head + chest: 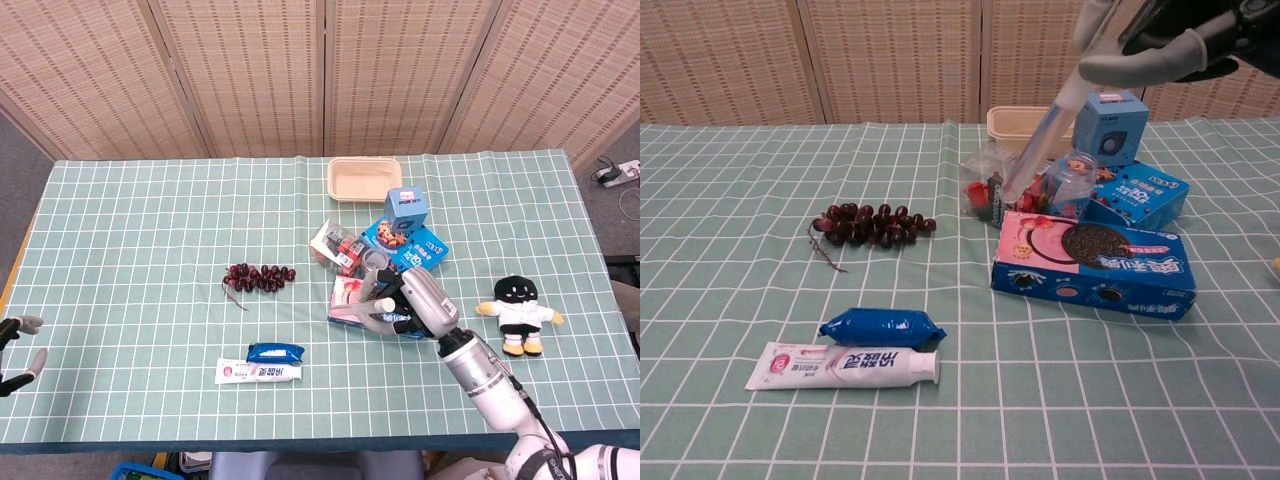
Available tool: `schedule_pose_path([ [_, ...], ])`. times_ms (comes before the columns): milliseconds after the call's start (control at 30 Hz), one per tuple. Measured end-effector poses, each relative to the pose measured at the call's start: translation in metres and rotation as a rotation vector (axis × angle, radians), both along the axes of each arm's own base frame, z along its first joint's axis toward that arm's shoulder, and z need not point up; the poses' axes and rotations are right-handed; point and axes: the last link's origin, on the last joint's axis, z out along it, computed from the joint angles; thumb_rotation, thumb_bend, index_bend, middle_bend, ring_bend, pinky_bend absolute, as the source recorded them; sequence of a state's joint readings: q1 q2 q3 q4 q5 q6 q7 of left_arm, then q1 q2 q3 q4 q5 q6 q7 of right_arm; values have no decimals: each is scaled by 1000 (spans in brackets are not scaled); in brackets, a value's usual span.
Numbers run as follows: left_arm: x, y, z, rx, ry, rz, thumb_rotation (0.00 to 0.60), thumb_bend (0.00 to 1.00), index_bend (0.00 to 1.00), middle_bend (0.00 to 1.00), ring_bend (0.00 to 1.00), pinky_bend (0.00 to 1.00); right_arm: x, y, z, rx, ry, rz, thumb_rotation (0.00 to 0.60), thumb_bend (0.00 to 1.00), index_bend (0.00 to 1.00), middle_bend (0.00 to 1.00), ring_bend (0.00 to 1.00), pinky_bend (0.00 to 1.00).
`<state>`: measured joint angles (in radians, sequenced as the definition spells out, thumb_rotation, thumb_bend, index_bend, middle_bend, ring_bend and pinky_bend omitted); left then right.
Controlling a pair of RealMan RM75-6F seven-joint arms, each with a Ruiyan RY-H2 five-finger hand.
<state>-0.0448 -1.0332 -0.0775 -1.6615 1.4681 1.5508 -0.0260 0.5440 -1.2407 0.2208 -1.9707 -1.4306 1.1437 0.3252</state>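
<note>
While our left hand [18, 352] waits with fingers apart and holding nothing at the lower left edge, we see grapes [259, 277] and toothpaste [257, 372] toward the middle. Right of centre, our right hand [408, 304] hovers over the cookie box [1092, 262], fingers mostly closed, holding a clear stick.

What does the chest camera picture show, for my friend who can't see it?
The robot's right hand hangs at the top right, fingers mostly closed on a clear stick, above a cookie box on a green checked tablecloth. Behind the box sit a small clear jar, blue boxes and a beige tray. Further left lie dark grapes, a blue packet and a toothpaste tube.
</note>
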Motion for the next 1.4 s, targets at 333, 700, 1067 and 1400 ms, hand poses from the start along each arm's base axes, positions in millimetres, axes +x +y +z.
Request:
schedule_pose_path([
  [333, 0, 0, 0, 1, 3, 2, 600, 331, 467, 450, 439, 635, -11, -3, 0, -99, 202, 24, 600, 428, 721, 1000, 1000, 1000],
  [700, 0, 0, 1, 5, 0, 3, 600, 331, 467, 450, 439, 635, -14, -5, -6, -263, 501, 50, 600, 428, 721, 1000, 1000, 1000],
  [1067, -1, 0, 3, 9, -3, 4, 600, 331, 467, 450, 439, 635, -10, -15, 3, -125, 123, -42, 600, 431, 721, 1000, 1000, 1000],
  [1400, 0, -1, 3, 10, 0, 4, 600, 331, 467, 450, 439, 635, -5, -28, 18, -228, 187, -49, 600, 431, 721, 1000, 1000, 1000],
])
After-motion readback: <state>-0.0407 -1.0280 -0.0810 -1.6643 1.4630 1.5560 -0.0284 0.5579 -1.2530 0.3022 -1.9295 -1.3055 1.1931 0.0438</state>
